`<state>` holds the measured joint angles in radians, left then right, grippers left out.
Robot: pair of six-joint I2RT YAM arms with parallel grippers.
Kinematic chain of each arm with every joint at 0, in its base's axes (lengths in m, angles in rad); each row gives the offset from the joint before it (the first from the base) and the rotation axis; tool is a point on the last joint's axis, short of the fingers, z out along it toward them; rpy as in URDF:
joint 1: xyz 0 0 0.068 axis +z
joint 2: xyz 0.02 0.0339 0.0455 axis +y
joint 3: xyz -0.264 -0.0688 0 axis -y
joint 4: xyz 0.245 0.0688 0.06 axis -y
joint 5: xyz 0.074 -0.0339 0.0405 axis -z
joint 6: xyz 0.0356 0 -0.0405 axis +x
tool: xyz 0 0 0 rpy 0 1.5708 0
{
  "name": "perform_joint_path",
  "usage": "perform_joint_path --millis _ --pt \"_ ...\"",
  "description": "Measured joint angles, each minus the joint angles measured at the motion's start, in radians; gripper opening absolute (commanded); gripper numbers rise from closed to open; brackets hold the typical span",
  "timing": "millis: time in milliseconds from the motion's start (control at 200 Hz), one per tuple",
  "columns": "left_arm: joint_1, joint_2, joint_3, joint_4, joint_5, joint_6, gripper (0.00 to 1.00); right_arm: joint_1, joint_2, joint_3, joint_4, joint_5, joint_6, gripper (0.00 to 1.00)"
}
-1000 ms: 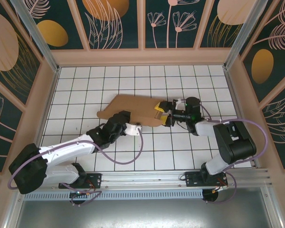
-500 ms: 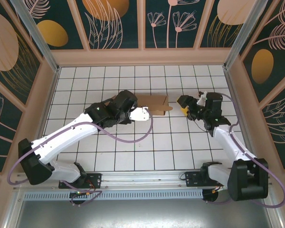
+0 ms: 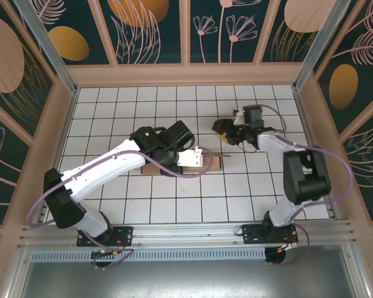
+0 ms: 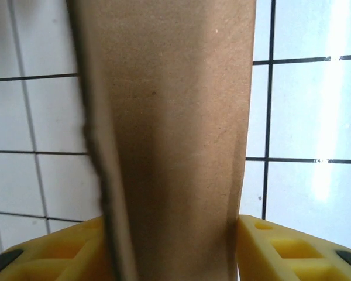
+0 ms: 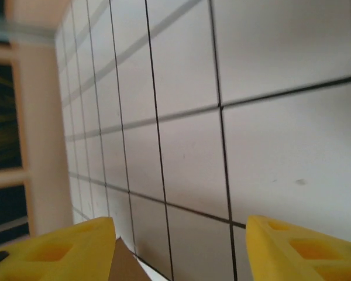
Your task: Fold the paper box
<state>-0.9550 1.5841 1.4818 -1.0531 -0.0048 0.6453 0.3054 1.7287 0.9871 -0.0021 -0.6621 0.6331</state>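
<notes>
The paper box [image 3: 215, 163] is brown cardboard near the middle of the tiled table, mostly hidden under my left arm, with another piece showing at the arm's left [image 3: 150, 169]. In the left wrist view a folded band of the box [image 4: 175, 117] runs up between the yellow fingers [image 4: 281, 249]. My left gripper [image 3: 202, 159] [image 4: 169, 249] is part open around it. My right gripper [image 3: 222, 129] [image 5: 181, 249] hovers just beyond the box, open with only tiles between its jaws. A cardboard corner [image 5: 121, 262] shows beside its left finger.
Patterned walls with a beige ledge [image 3: 186, 74] close the white tiled table [image 3: 112, 105] on three sides. A metal rail [image 3: 186, 233] with both arm bases runs along the near edge. A wall post [image 5: 38, 134] shows at the left of the right wrist view.
My left arm has carried the box nearer and to the right. The right gripper has moved farther back, its jaws narrower than before.
</notes>
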Motion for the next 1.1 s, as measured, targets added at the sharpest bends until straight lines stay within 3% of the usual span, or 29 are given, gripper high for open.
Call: perform_joint_path --millis 75,135,275,610,776,1096 --pt "0.0 0.048 0.012 -0.003 0.008 0.001 0.53 0.053 0.056 0.006 0.0 -0.026 -0.017 0.58" --pt "0.0 0.08 0.037 -0.005 0.017 0.006 0.61 0.07 0.083 0.005 -0.002 -0.047 -0.021 0.58" --pt "0.0 0.141 0.076 0.02 0.015 0.02 0.73 0.061 0.092 -0.009 0.018 -0.066 -0.022 0.58" --pt "0.024 0.177 0.121 0.083 -0.003 0.04 0.85 0.053 0.092 -0.014 0.031 -0.076 -0.034 0.58" --pt "0.027 0.173 0.128 0.103 -0.014 0.053 0.98 0.05 0.092 -0.014 0.031 -0.071 -0.045 0.61" --pt "0.027 0.096 0.127 0.133 -0.052 0.059 0.99 0.021 0.029 -0.011 0.027 -0.055 -0.056 0.63"
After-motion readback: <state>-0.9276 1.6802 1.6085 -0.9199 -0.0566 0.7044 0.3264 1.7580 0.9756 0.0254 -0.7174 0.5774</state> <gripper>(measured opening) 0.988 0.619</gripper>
